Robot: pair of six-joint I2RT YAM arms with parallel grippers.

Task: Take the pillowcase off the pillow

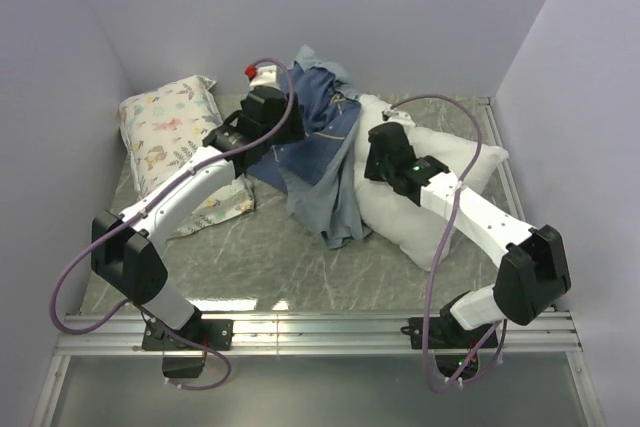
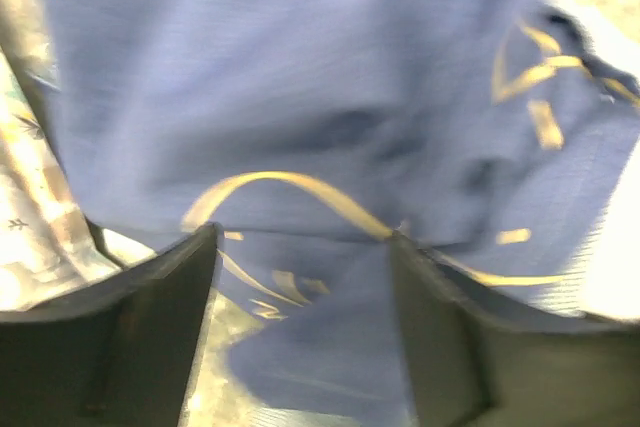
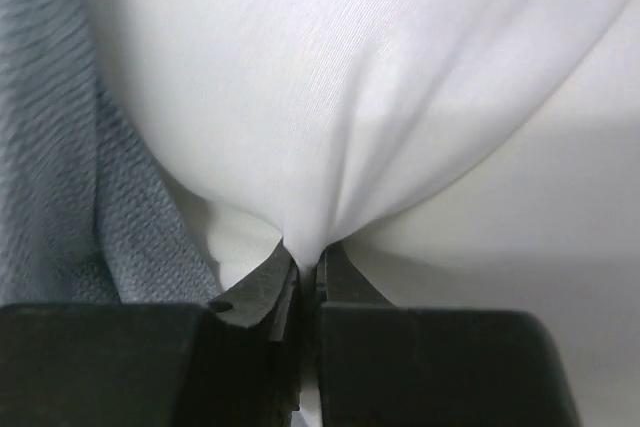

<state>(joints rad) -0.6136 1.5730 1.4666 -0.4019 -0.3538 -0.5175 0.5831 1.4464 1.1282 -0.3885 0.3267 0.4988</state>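
The navy pillowcase [image 1: 315,142] lies crumpled at the table's middle back, its paler inner side hanging over the left edge of the plain white pillow [image 1: 455,172], which shows bare on the right. My left gripper [image 1: 285,127] is open at the pillowcase's left edge. In the left wrist view its jaws [image 2: 300,237] stand wide apart with navy fabric [image 2: 330,97] between and beyond them. My right gripper [image 1: 383,132] is on the pillow's left part. In the right wrist view it [image 3: 305,267] is shut on a pinch of white pillow fabric [image 3: 350,97], with grey-blue pillowcase [image 3: 60,147] to its left.
A smaller floral-print pillow [image 1: 165,127] lies at the back left, with a floral cover [image 1: 220,202] under the left forearm. Walls close in the back and both sides. A metal rail [image 1: 320,322] runs along the near edge. The grey table [image 1: 250,257] shows bare in front.
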